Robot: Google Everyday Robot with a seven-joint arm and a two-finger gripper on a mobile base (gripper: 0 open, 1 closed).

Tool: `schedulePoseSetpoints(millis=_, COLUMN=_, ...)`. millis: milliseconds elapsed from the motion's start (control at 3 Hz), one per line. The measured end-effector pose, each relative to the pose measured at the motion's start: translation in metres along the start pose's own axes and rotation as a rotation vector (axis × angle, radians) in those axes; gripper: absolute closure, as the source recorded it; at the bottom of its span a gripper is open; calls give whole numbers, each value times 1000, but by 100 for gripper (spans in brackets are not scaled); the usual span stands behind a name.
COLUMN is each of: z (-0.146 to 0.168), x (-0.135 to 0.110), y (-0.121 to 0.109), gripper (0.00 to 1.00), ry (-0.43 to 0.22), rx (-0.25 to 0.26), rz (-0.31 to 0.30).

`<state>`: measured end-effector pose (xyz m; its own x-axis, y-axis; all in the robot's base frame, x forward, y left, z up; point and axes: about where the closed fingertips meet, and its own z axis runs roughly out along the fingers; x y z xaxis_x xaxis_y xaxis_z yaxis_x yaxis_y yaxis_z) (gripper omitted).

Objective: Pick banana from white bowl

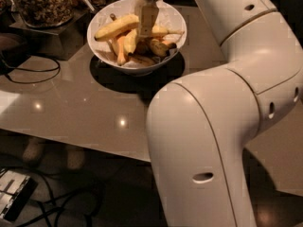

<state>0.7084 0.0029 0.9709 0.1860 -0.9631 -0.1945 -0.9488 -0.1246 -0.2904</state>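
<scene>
The white bowl stands at the back of the table and holds several pieces of fruit. A long yellow banana lies across its left side. A shorter curved banana lies at the middle right, its thin stem pointing right. Small orange-yellow pieces and dark bits lie below them. My gripper hangs at a slight tilt down into the bowl between the two bananas, with its tip at fruit level. It hides part of the curved banana.
A glass jar of brown nuts stands on a dark block at the back left. A black cable loops on the table's left side. My large white arm covers the right half of the view. The table's front edge runs below.
</scene>
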Motion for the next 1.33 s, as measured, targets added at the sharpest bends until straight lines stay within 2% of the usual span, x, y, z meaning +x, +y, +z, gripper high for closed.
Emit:
schedulePoseSetpoints(millis=667, z=9, x=0, y=-1, gripper=49, ry=2, rx=-18, rz=-8)
schedulePoseSetpoints(millis=1333, z=10, x=-6, y=1, gripper=49, ry=-2, rx=-32, rz=-15)
